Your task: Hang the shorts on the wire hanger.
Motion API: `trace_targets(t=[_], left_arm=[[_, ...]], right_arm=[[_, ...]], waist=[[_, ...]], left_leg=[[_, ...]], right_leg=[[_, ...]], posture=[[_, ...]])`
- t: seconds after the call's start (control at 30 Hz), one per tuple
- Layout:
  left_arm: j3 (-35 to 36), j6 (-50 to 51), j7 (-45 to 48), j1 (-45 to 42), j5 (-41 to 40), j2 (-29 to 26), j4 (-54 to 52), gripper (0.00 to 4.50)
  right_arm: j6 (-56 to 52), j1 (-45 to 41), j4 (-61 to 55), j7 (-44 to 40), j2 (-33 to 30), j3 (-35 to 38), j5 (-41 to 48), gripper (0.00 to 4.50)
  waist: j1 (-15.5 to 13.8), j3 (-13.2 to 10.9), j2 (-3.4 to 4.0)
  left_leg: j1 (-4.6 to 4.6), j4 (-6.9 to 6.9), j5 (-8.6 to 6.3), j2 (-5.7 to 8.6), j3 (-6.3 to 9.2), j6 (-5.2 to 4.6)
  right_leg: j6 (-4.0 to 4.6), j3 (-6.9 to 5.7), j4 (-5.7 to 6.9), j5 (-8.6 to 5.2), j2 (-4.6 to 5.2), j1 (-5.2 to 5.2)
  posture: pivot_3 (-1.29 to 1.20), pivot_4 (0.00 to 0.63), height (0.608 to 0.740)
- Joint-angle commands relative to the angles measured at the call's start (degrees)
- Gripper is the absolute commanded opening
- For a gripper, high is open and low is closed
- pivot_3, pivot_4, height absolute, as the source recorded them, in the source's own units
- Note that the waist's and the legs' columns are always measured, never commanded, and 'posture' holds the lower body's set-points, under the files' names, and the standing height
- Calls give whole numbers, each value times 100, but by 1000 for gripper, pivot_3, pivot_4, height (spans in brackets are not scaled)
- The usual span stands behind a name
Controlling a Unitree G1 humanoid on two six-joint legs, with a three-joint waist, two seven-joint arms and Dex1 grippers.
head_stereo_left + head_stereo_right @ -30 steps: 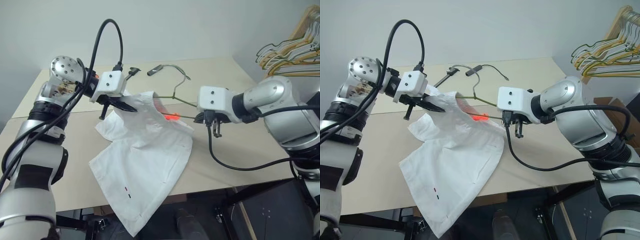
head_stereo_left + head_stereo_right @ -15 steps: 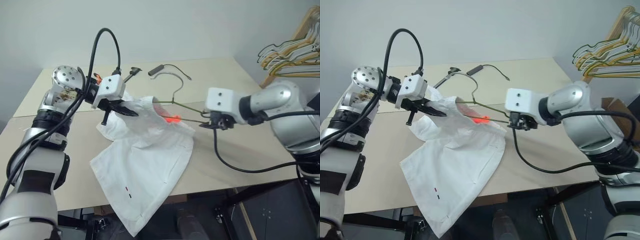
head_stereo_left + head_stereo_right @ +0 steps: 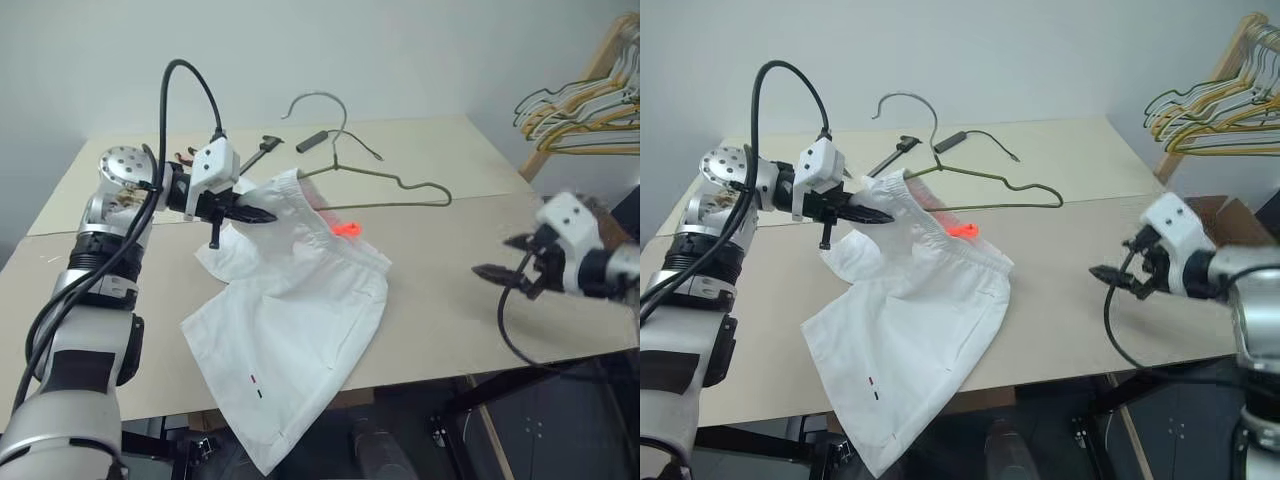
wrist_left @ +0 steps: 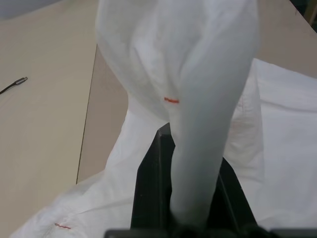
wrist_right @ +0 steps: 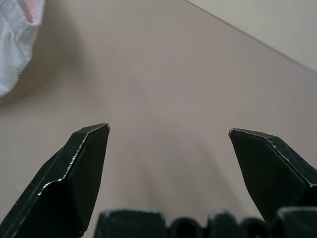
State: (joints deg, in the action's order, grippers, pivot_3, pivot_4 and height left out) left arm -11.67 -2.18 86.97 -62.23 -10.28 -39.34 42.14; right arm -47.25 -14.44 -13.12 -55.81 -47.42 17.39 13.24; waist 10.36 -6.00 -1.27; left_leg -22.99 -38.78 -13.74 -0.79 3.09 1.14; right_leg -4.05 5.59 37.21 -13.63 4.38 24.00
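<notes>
The left hand (image 3: 262, 214) is clamped on the waistband of the shorts (image 3: 290, 330), lifting that edge off the worktop (image 3: 440, 290); the rest trails down over the near edge. The hanger (image 3: 375, 180) pokes out of the waistband just beyond this hand. The right hand (image 3: 503, 257), spread wide and empty, hovers well apart. A cable (image 3: 345, 138) lies farther back.

Even, bright indoor light with no hard glare falls across the pale table (image 3: 430, 260). The white shorts (image 3: 290, 330) are near overexposed, their folds barely shaded. A soft shadow lies on the table just under the open right gripper (image 3: 505, 262), which is smeared by motion blur. In the left wrist view the cloth just ahead of the left gripper (image 3: 262, 214) is out of focus.
</notes>
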Motion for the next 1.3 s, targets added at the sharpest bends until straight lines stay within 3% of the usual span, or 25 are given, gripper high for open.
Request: trace_targets(t=[0.03,0.37,0.57,0.67,1.03,1.3], left_arm=[[217,77,-12,-182,-1,6,-76,0],[244,158,162,-122,38,95,-249,0],[315,253,184,-3,3,101,-478,0],[354,296,181,74,4,96,-594,0],[428,388,180,339,-6,20,-865,0],[359,92,304,616,179,-260,-871,0]], right_arm=[[182,224,-552,415,646,229,492,4469],[505,-186,-114,1484,2675,-933,797,4469],[691,-599,637,1843,3020,-1495,566,4469],[716,-633,741,1857,3050,-1504,675,3957],[583,-559,584,1777,2855,-1262,1111,150],[618,-412,443,1529,1972,-932,1263,24]], waist=[[30,0,1],[150,2,3],[154,3,5],[148,4,6],[155,6,7],[153,6,8]], left_leg=[[8,2,0,-3,1,0],[11,4,0,-2,9,0],[11,4,0,0,9,0],[9,4,0,1,10,0],[11,3,0,1,10,0],[10,3,0,2,8,0]], right_leg=[[0,1,0,0,-6,-7],[0,-2,-2,0,-4,-13],[0,-2,-4,0,-1,-13],[0,-3,-3,0,0,-11],[-1,-2,-2,0,1,-11],[-1,-2,-3,0,1,-11]], posture=[[-146,76,740],[-142,63,740],[-132,56,740],[-127,52,740],[-129,49,740],[-137,58,740]])
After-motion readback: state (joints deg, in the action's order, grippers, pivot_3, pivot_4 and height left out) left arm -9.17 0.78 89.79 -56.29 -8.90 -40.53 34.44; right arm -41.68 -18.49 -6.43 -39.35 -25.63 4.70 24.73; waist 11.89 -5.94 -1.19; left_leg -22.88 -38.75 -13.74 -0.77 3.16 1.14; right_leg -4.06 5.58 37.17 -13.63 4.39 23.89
